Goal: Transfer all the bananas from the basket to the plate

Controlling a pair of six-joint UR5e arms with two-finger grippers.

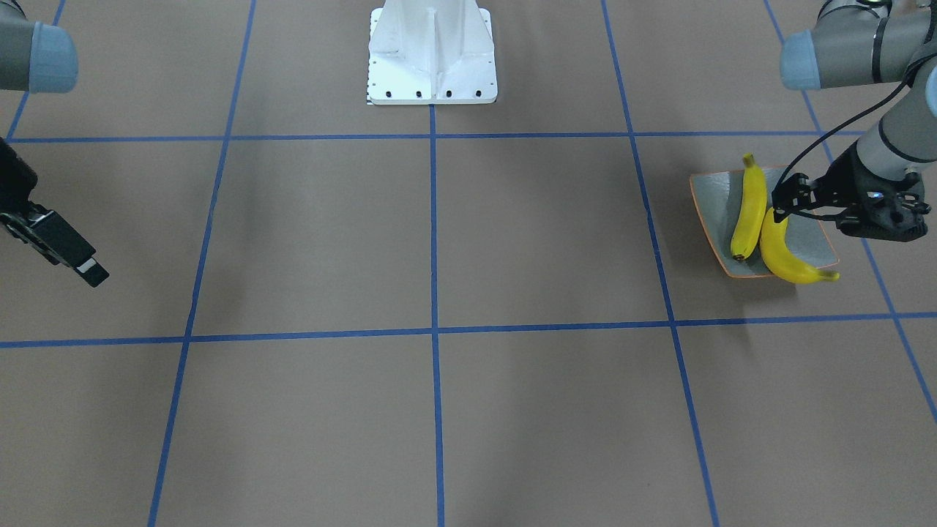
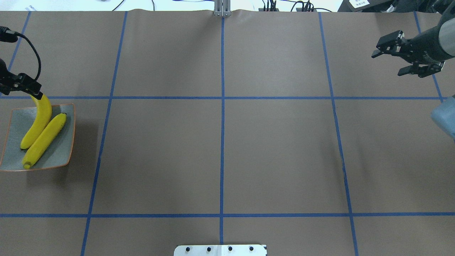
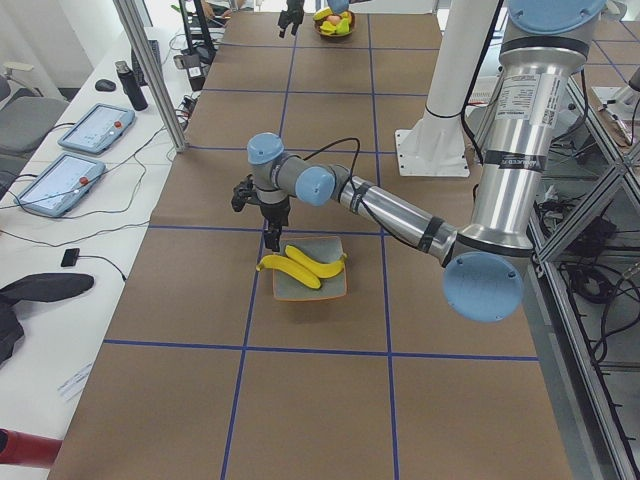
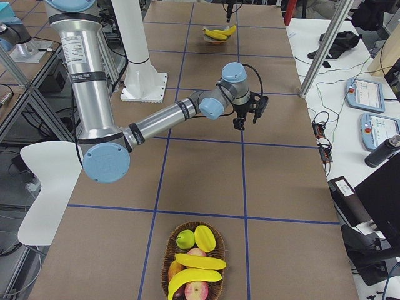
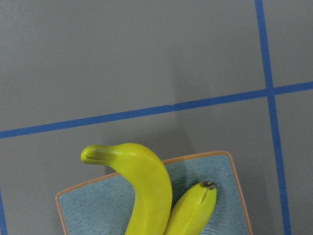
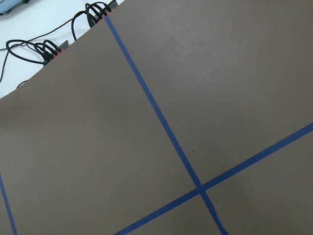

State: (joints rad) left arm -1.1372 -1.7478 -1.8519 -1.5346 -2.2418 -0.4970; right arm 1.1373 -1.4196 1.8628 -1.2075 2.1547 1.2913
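The grey-green plate (image 2: 60, 153) with an orange rim lies at the table's left end. Two bananas (image 2: 41, 117) (image 2: 46, 140) rest on it side by side. One of them (image 5: 149, 191) sticks out past the far rim, its stem end free. My left gripper (image 2: 22, 87) hovers open just above that end, holding nothing. The basket (image 4: 167, 250) at the table's other end holds two more bananas (image 4: 197, 261) among other fruit. Open and empty, my right gripper (image 2: 386, 64) hangs over bare table, short of the basket.
The robot's white base (image 1: 432, 55) stands at the middle of the near edge. Apples and a yellow fruit share the basket. Desks with tablets (image 3: 95, 125) and cables line the operators' side, beyond an aluminium post (image 3: 150, 70).
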